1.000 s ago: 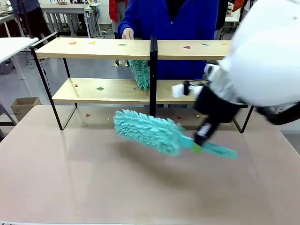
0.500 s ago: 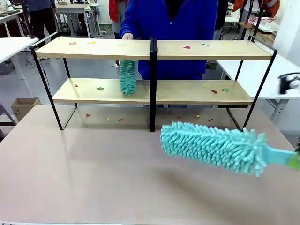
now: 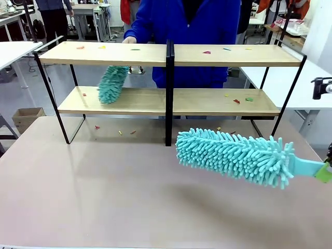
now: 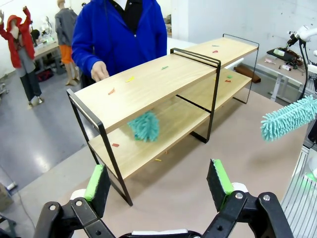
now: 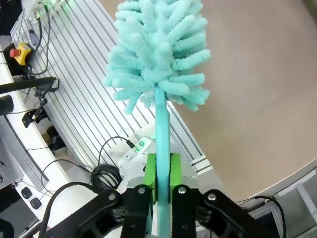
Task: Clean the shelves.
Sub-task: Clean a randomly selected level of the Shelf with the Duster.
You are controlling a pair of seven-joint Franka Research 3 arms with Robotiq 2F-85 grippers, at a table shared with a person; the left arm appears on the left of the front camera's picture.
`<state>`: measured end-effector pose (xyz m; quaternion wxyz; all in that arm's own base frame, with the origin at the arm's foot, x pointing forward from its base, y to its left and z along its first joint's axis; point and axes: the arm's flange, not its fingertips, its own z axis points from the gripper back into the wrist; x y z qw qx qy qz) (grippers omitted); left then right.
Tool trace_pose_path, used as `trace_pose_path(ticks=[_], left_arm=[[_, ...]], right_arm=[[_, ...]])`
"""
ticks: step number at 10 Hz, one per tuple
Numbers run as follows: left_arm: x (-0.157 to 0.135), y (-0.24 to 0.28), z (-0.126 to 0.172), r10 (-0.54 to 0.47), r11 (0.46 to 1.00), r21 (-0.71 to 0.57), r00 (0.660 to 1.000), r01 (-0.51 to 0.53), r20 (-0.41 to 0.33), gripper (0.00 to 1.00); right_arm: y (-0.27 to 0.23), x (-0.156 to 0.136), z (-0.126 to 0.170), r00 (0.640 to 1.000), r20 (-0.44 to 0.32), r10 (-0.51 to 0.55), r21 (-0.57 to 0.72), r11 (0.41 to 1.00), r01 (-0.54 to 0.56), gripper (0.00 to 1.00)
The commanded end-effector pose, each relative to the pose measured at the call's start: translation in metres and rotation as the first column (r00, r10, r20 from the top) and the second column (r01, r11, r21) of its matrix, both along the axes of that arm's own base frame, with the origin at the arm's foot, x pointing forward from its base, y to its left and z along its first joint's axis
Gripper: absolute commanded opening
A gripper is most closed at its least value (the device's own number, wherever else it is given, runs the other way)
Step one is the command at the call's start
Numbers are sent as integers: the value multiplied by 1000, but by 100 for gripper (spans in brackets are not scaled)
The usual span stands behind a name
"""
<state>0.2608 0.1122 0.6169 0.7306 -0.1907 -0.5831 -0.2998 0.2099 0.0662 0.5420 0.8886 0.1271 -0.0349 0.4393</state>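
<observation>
**Front view.** The shelves (image 3: 104,53) stand at the far side of the beige tabletop (image 3: 104,197). The teal duster (image 3: 233,155) hangs in front of the shelves' right half, clear of both boards. Behind the shelves, a person (image 3: 187,21) sweeps a second duster (image 3: 111,84) over the lower left board. Coloured scraps (image 3: 249,99) lie on both boards.

Step in hand, as judged: approach. The next move calls for carrying the duster head onto the right lower board, clear of the black centre post (image 3: 169,93).

**Left wrist view.** The left gripper (image 4: 157,179) is released and empty, in front of the shelves' left end.

**Right wrist view.** The right gripper (image 5: 161,171) is clenched on the duster handle (image 5: 161,124).
</observation>
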Motion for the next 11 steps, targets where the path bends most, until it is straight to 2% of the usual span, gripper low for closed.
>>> trace_pose_path(ticks=[1,4,6,7,9,10,11], left_arm=[[0,0,0,-2,1000,10,1000,2,-3,100],[0,0,0,-2,1000,10,1000,2,-3,100],[0,0,0,-2,1000,10,1000,2,-3,100],[0,0,0,-2,1000,10,1000,2,-3,100],[0,0,0,-2,1000,10,1000,2,-3,100],[0,0,0,-2,1000,10,1000,2,-3,100],[0,0,0,-2,1000,10,1000,2,-3,100]], right_arm=[[4,-8,-33,1000,4,25,21,999,-25,12],[27,6,-41,999,-9,31,4,1000,-31,12],[79,28,-57,1000,17,-13,-55,998,14,12],[102,42,-68,996,44,-79,-95,992,83,12],[149,51,-86,980,86,-179,-125,974,189,12],[173,52,-94,960,117,-253,-102,959,265,12],[203,53,-105,960,126,-252,-62,963,261,12]])
